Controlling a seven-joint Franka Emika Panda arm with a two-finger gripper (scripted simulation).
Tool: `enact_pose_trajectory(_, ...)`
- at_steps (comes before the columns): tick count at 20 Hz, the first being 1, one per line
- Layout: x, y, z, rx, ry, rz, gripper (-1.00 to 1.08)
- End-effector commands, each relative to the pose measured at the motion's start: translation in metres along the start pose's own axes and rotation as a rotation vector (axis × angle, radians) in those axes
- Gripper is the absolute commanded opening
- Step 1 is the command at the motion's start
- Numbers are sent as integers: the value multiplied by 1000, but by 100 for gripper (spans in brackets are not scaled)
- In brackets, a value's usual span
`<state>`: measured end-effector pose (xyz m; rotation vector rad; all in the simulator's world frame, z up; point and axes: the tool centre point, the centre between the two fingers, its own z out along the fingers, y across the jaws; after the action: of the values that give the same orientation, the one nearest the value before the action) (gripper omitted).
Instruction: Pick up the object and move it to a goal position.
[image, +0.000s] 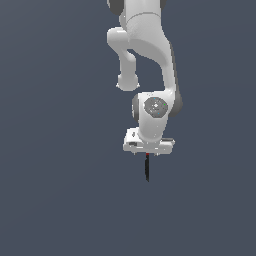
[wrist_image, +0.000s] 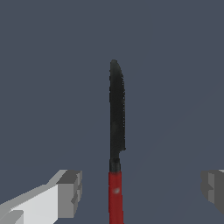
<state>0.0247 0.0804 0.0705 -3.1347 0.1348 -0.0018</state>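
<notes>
Between the wide-apart jaws lies the thin knife (wrist_image: 116, 131), matte black blade, red handle.

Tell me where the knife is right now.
In the exterior view the knife lies just below the end effector, near the picture's centre on the plain grey floor. In the wrist view it sits between the two open fingers, touching neither.

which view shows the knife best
The wrist view: the knife fills the frame, black blade and red handle both clear, lying between the open claw fingers, nearer the left one, without touching them. The exterior view shows it only as a thin dark sliver with a red top just below the claw.
</notes>
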Motion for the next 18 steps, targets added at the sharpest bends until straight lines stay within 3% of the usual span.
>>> enact_pose_trajectory(1,-1,-9,8,-3,0,3,100)
enact_pose_trajectory(10,-2,-13,17,-3,-2,2,100)
enact_pose_trajectory(18,-3,-14,54,-4,-1,3,100)
